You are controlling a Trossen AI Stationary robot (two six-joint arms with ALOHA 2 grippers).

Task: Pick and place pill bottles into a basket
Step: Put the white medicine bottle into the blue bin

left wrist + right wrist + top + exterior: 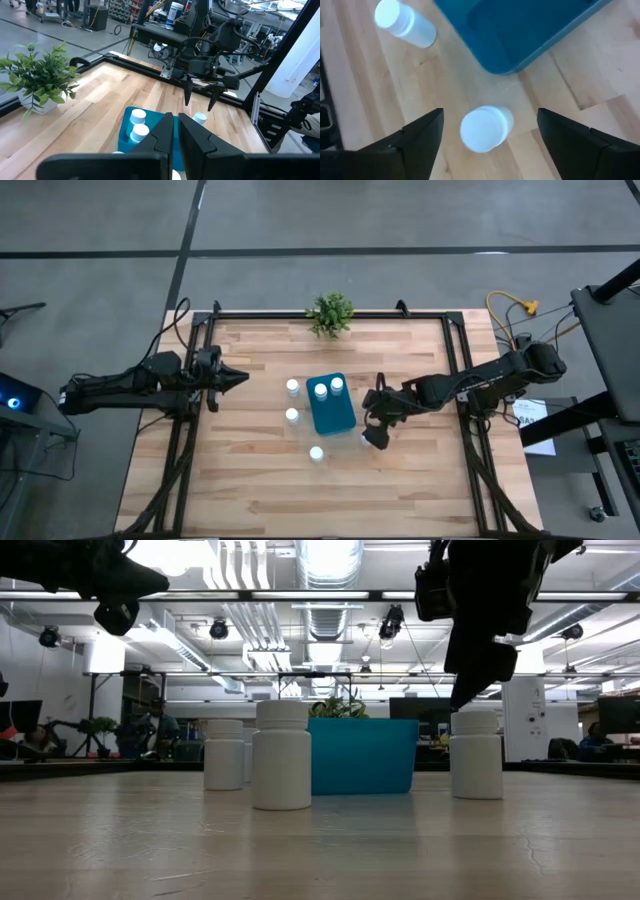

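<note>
The right gripper (487, 142) hangs above the table with its two fingers (420, 137) spread wide, holding nothing. Directly below the gap, a pill bottle (485, 127) stands upright on the wood, its white cap facing up; no finger touches it. In the high view this same bottle (374, 437) sits just off the basket's near right corner, with the right gripper (375, 428) over it.

In the low view, three bottles stand upright on the table: one nearest the camera (282, 755), one a little behind it to its left (224, 754), and one off to the right (477, 754) under the dark right arm.

The basket (331, 417) lies near the middle of the table. Two bottles (321, 390) stand inside it at its far end, side by side. On the wood beside the basket's left wall, two more bottles stand apart from each other (292, 387) (292, 415), and a further one (316, 453) stands just past the basket's near end.

The left gripper (238, 377) waits at the left side of the table, pointing toward the basket, its fingers (162, 137) drawn nearly together and empty.

At the table's far edge stands a small potted plant (331, 313).
</note>
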